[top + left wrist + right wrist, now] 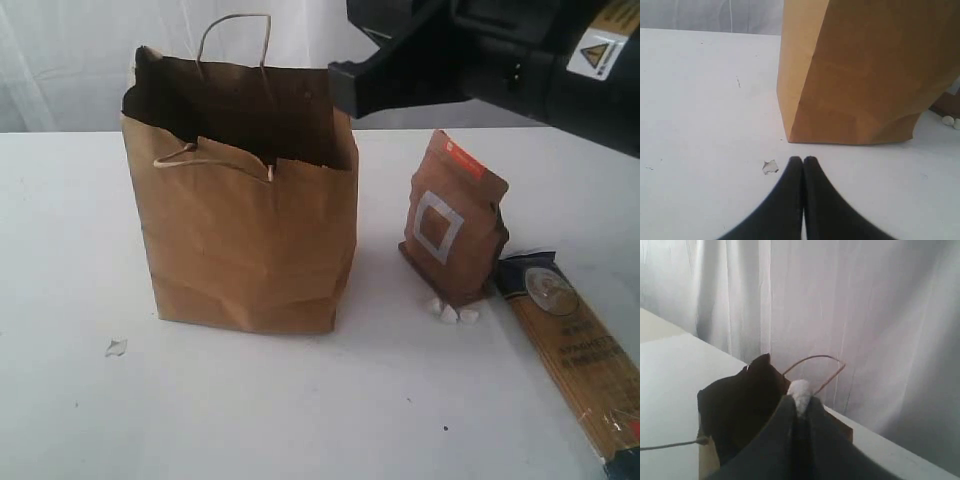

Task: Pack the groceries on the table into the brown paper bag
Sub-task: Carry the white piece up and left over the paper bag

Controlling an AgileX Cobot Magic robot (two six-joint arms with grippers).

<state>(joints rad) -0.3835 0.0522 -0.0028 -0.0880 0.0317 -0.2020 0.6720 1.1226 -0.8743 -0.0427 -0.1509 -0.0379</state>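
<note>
The brown paper bag [250, 230] stands open on the table [60, 250], its rim torn. My right gripper [337, 88] hovers over the bag's right rim, and in the right wrist view it [800, 401] is shut on a small white lump [800, 390] above the dark bag mouth [740, 405]. A brown pouch with a white square [452, 220] stands to the right of the bag. The spaghetti pack [575, 350] lies at the right edge. My left gripper [803, 160] is shut and empty, well above the table in front of the bag.
Small white crumbs [455, 312] lie at the pouch's foot. A torn paper scrap [116, 347] sits on the table left of the bag, well away from my left fingertips [795, 167]. A white curtain [865, 315] hangs behind the table.
</note>
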